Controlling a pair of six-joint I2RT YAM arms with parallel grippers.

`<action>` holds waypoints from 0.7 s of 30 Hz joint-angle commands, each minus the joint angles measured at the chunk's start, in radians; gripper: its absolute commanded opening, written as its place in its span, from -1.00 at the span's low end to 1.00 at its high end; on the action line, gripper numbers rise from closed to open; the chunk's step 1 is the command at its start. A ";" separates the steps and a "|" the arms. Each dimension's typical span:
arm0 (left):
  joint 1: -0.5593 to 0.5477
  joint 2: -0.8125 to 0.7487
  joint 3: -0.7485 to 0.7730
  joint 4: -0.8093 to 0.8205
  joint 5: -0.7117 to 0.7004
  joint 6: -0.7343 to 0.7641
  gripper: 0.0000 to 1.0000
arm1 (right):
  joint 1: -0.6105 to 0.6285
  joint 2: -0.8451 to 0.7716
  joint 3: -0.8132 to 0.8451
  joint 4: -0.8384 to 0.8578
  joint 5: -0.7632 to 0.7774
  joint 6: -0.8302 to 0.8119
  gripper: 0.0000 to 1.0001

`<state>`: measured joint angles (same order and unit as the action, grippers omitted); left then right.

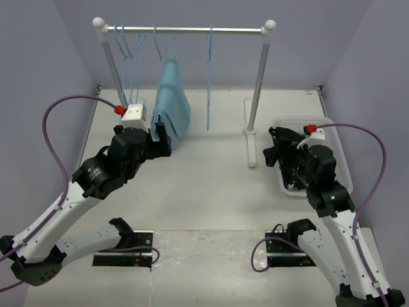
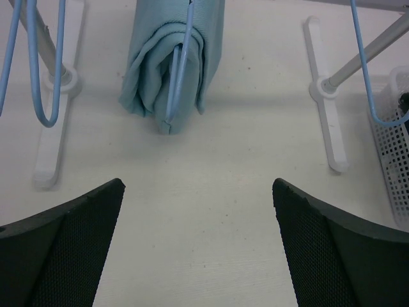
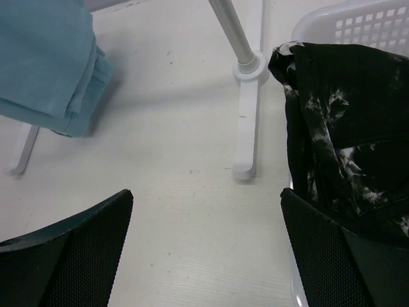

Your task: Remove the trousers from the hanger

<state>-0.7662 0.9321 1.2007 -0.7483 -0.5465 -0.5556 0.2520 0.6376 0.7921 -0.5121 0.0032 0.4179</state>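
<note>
1. Top external view, upper centre: trousers (image 1: 172, 102) hang folded over a wire hanger (image 1: 167, 45) on the rail (image 1: 192, 29).
2. Left gripper (image 1: 160, 137) gapes empty near their lower end; right gripper (image 1: 276, 150) is spread too, holding nothing.
3. The cloth looks soft, light and floppy; I'd pinch the thick folded bottom.

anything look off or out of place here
One thing: a black, white-splotched cloth looks draped over the rim of the white basket rather than lying inside it. The trousers hang folded on their hanger, and nothing appears spilled or broken.
</note>
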 commanded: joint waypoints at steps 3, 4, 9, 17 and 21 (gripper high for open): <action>-0.001 -0.003 -0.013 0.050 0.011 0.020 1.00 | -0.002 -0.021 -0.019 0.058 -0.097 0.015 0.98; -0.001 0.005 -0.001 0.052 0.013 0.025 1.00 | -0.002 -0.022 -0.021 0.061 -0.109 0.012 0.98; -0.001 0.060 0.117 0.085 -0.007 0.089 1.00 | -0.002 -0.021 -0.024 0.083 -0.144 0.015 0.98; 0.001 0.256 0.411 0.190 -0.114 0.274 1.00 | -0.002 -0.009 -0.031 0.107 -0.152 0.016 0.98; 0.065 0.375 0.529 0.242 -0.031 0.356 1.00 | -0.002 0.002 -0.025 0.110 -0.154 0.016 0.98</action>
<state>-0.7540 1.2331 1.6478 -0.5865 -0.6147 -0.3176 0.2520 0.6292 0.7677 -0.4446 -0.1253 0.4263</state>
